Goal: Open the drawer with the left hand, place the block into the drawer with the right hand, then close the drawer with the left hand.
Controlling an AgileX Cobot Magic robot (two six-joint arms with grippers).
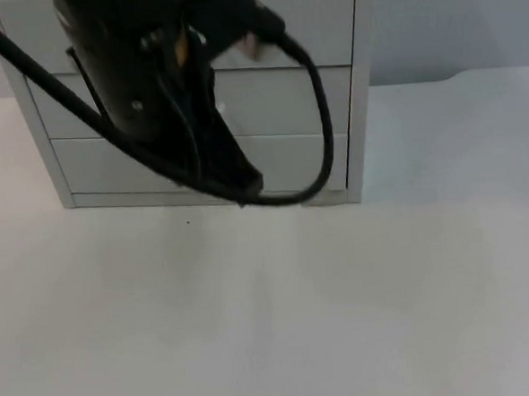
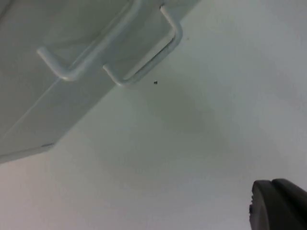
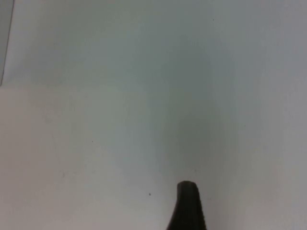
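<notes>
A white drawer cabinet [image 1: 281,98] stands at the back of the table, with three drawer fronts in sight, all flush and shut. My left arm reaches down in front of it. The left gripper [image 1: 246,186] hangs before the drawers, well above the table. In the left wrist view, two pale bar handles [image 2: 139,64] of the drawers stick out from the cabinet, a short way ahead of the gripper [image 2: 280,203]. My right gripper [image 3: 188,206] waits above bare white table.
The white table top [image 1: 272,314] stretches wide in front of the cabinet. A grey partition wall [image 1: 442,17] rises behind it on the right. A small dark speck [image 1: 189,223] lies on the table near the cabinet's base.
</notes>
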